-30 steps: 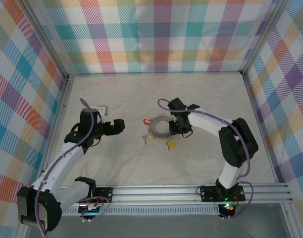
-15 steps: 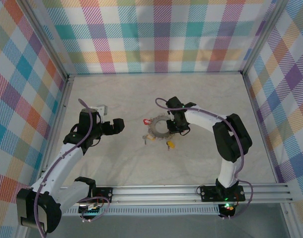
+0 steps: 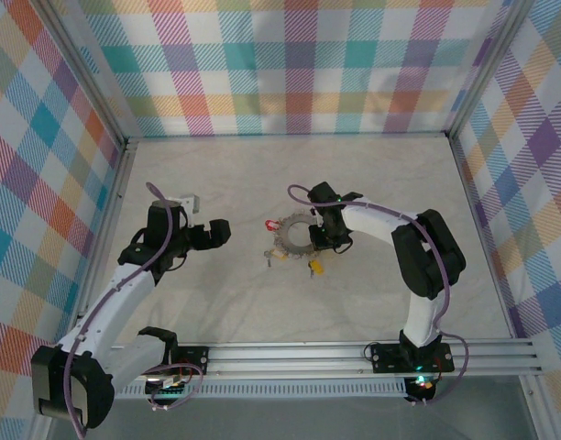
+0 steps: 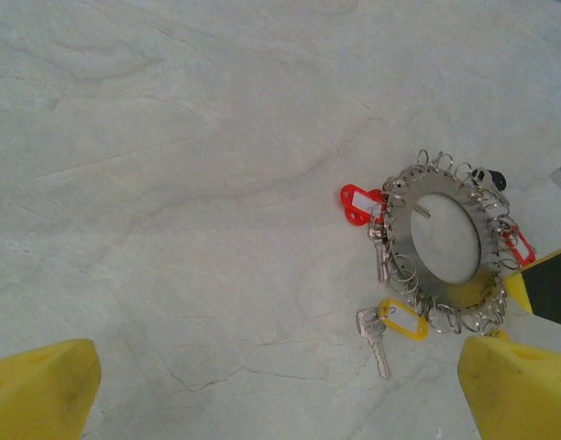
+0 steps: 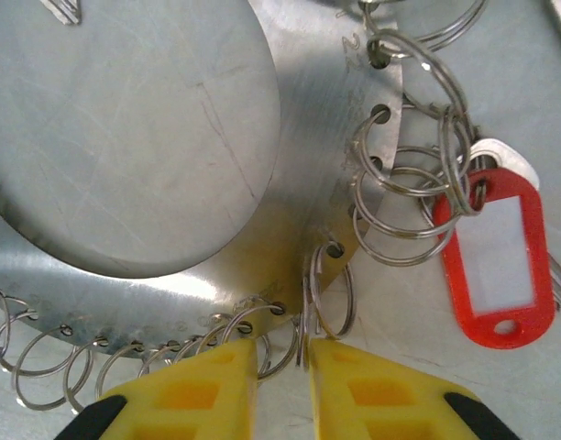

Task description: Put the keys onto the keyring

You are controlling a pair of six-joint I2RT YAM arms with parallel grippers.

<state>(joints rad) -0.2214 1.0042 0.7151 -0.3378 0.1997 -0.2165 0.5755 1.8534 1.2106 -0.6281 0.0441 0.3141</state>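
OK, your right claw (image 5: 282,362) is down at the keyring (image 5: 303,197), yellow fingertips (image 5: 203,376) drawn nearly together w/ just a slim gap. They sit right at the ring's rim, where a row of small split rings (image 5: 400,225) hangs from the holes. One split ring's wire stands in that gap, against the inner face of one tip. Can't tell whether it's pinched or merely touching, so don't count it as a grasp. Just ahead and to one side of those tips lies a red tag (image 5: 496,261) w/ a white label window, threaded on a split ring, a silvery key head poking out behind it. From the top cam the right claw (image 3: 324,236) sits at the keyring (image 3: 294,236) edge nearest its own arm, ring flat on the worktop (image 3: 216,302). Your left claw (image 4: 276,390) is released, fingers (image 4: 38,390) spread wide, nothing btwn them, and it hangs over bare worktop (image 4: 170,165). From there the keyring (image 4: 400,229) is ahead and off to one side, well apart, fringed all round w/ split rings. On the side facing the left claw you've got a second red tag (image 4: 358,202) touching the fringe and a key w/ yellow tag (image 4: 390,328) just beside it; can't tell if that one's hooked on. Top cam puts the left claw (image 3: 216,232) on the opposite side of the ring from the right one, approx. level w/ it.
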